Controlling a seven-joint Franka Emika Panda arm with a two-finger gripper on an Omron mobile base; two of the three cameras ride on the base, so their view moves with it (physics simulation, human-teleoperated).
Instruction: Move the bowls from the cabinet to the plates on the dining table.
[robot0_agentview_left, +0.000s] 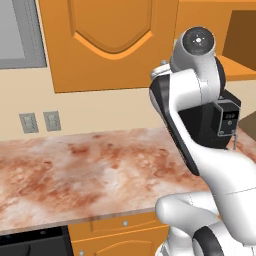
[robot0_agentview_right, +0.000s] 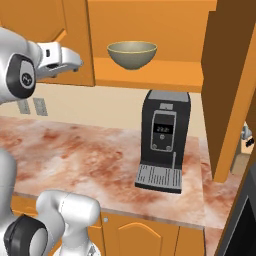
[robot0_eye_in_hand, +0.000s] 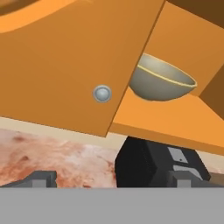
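Hand view: bowl (robot0_eye_in_hand: 162, 83) beside door (robot0_eye_in_hand: 65, 74) edge

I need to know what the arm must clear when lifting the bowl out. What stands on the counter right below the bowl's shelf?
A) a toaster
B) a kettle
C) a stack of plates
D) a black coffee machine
D: a black coffee machine stands on the counter beneath the shelf holding the bowl.
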